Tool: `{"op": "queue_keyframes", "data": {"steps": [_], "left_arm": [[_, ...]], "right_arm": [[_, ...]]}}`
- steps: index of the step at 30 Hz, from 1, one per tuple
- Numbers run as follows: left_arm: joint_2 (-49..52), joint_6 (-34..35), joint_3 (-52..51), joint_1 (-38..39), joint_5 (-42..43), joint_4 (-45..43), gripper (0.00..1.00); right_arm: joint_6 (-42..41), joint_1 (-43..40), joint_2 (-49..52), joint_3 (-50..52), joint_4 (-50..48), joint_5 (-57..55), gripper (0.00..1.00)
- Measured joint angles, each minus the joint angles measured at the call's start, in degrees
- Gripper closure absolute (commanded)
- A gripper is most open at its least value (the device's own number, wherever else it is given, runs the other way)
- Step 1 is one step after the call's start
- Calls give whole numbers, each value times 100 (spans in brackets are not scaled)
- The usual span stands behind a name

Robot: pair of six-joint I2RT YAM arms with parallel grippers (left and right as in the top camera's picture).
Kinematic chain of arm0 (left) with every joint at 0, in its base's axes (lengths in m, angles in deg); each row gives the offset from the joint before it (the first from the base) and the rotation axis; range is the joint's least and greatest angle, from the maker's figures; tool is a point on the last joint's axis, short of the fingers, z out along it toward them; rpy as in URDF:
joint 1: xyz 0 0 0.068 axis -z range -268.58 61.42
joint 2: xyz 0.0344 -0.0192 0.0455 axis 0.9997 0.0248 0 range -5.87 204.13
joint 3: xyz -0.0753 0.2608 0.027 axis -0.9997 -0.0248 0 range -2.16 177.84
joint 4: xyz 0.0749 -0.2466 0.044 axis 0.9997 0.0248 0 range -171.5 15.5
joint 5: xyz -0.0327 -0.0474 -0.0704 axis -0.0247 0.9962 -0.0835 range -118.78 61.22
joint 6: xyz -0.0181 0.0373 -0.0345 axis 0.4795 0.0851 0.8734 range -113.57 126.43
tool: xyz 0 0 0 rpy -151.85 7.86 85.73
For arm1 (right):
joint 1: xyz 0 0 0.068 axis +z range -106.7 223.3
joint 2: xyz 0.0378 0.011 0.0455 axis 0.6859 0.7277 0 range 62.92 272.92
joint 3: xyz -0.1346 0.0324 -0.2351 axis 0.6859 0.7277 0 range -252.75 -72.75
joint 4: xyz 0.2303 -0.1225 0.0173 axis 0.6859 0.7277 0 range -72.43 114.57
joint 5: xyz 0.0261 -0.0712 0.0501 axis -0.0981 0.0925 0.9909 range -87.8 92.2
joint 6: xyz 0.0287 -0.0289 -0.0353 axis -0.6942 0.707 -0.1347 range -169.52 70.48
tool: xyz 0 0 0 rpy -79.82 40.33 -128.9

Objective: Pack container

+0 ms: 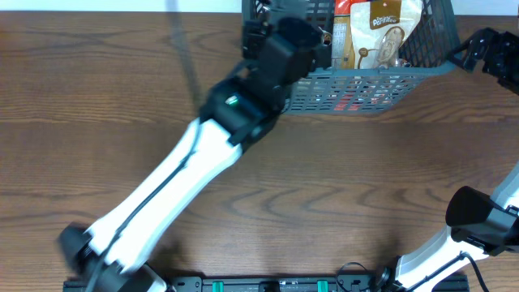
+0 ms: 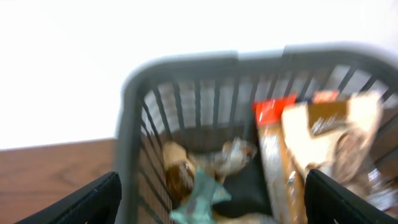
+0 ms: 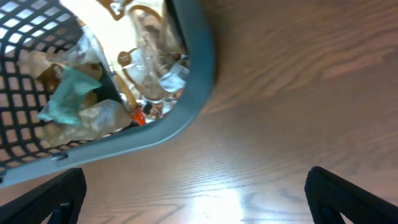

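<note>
Basket: the basket (image 1: 365,89) stands at the far edge of the tabletop (image 1: 122,97), right of centre, its far side cut off in the overhead view.
Contents: a tan bag (image 1: 388,28), a red-topped packet (image 2: 273,112), a teal wrapper (image 2: 202,193) and smaller packets lie inside.
Progress: I judge packing nearly done; I see no loose packet on the wood.
Left claw: the left claw (image 2: 211,186) is spread wide above the basket's left end, nothing between its fingers.
Right claw: the right claw (image 3: 194,180) is spread wide, empty, over bare wood just beside the basket's corner.
Edges: the thick rim sits under my left claw; I would lift straight up first.
Room: plenty of open wood on the near side.
</note>
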Motion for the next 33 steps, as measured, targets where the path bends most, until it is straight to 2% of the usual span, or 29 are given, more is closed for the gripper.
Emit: {"op": "queue_keyframes", "data": {"steps": [6, 11, 14, 16, 20, 26, 33], "left_arm": [[-1373, -107, 105, 0, -225, 579, 18], [-2232, -188, 181, 0, -756, 1674, 16], [-2531, -221, 186, 0, -925, 2446, 12], [-2684, -203, 186, 0, -979, 2879, 11], [-3053, -216, 181, 0, -1021, 3585, 1], [-3866, -208, 181, 0, -1172, 4142, 1], [-4542, -208, 184, 0, -1572, 4492, 2]], "right_arm": [[122, 0, -98, 13, -2, 157, 1], [175, 0, -671, 55, -4, 181, 1], [210, 4, -1342, 247, -15, 190, 1], [254, 39, -1895, 573, -17, 197, 1], [308, 221, -3045, 1569, 2, 240, 1], [337, 592, -4411, 2916, 4, 275, 1], [291, 831, -5506, 3401, 2, 297, 1]]}}
